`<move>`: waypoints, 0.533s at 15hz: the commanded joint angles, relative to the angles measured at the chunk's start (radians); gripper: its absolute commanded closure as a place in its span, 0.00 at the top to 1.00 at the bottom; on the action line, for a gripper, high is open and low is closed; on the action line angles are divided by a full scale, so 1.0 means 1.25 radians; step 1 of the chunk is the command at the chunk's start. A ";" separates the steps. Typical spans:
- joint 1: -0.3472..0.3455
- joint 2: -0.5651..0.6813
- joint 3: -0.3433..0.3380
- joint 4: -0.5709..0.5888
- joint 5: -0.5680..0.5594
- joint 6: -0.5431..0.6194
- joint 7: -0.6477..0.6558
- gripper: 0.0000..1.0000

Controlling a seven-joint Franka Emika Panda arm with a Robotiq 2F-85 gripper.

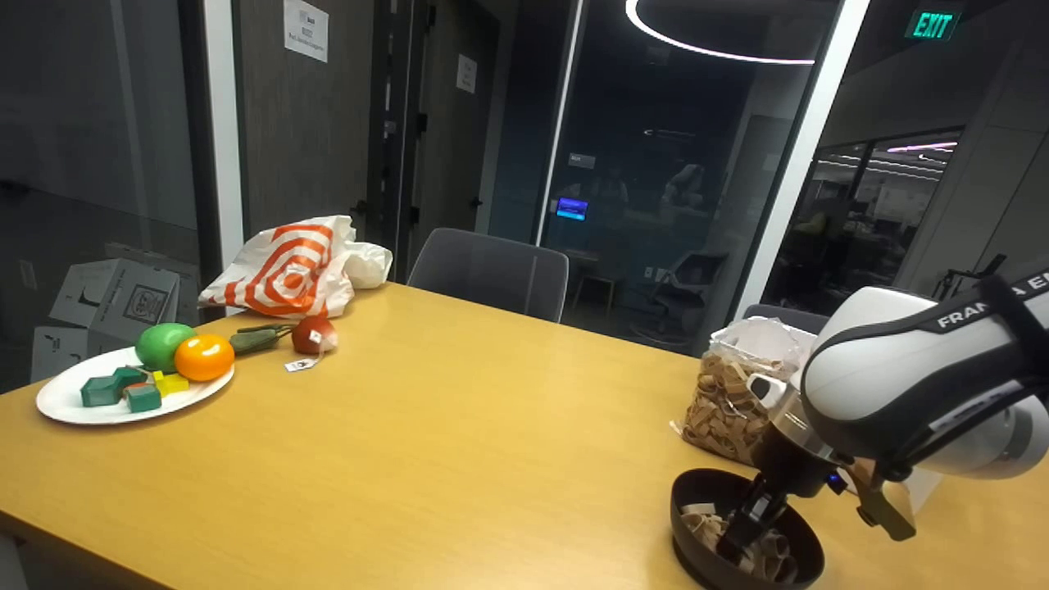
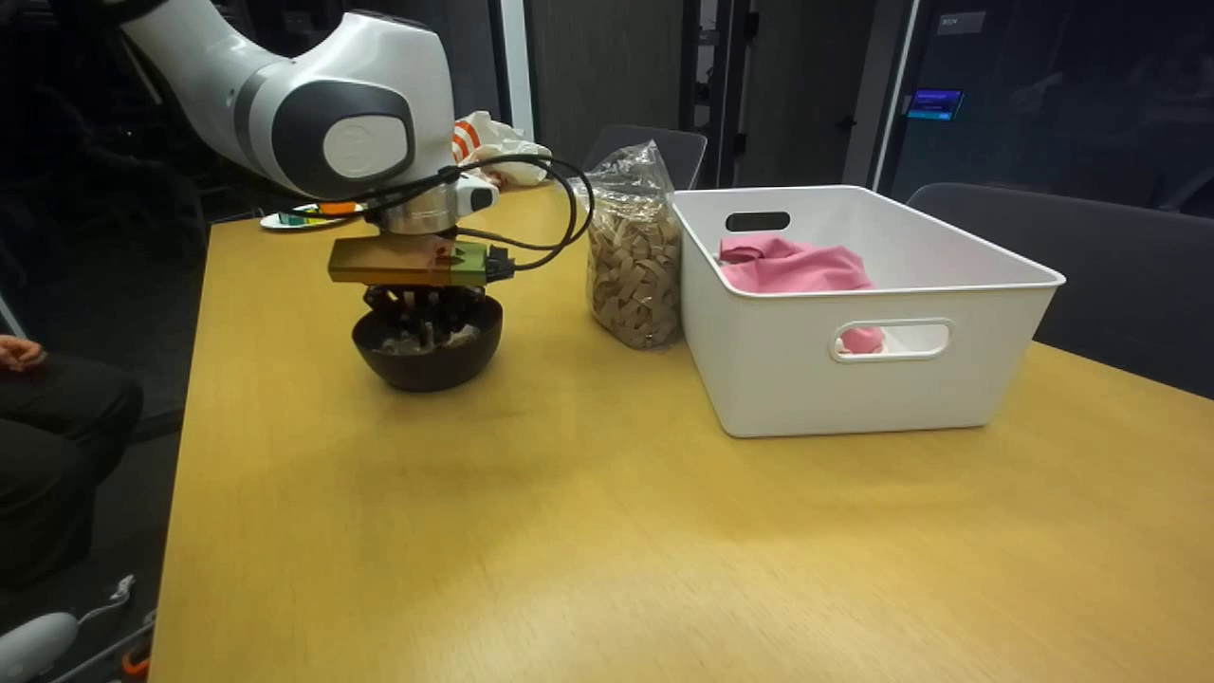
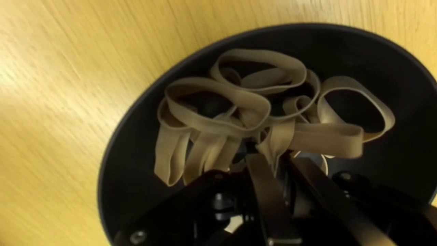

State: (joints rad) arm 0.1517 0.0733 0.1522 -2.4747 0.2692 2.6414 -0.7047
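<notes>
- Gripper [image 3: 278,162] down in black bowl [image 3: 375,54], narrow gap; whether pinching, can't tell.
- Tan rubber bands [image 3: 256,102] at its tips: seemingly reached, none raised clear.
- Filled plastic bag [image 2: 634,275] nearby.

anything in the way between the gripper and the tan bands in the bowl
Nothing visible stands in the way. In the wrist view the gripper is down inside the bowl, its fingertips right at the bands. The bowl surrounds them rather than standing between.
</notes>
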 commanded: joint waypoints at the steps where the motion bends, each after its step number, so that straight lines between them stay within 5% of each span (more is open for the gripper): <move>1: -0.019 -0.038 0.009 0.010 0.006 -0.029 -0.014 0.03; 8: -0.024 -0.126 -0.020 0.048 -0.030 -0.129 0.012 0.08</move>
State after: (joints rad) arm 0.1270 -0.0147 0.1425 -2.4367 0.2610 2.5508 -0.7042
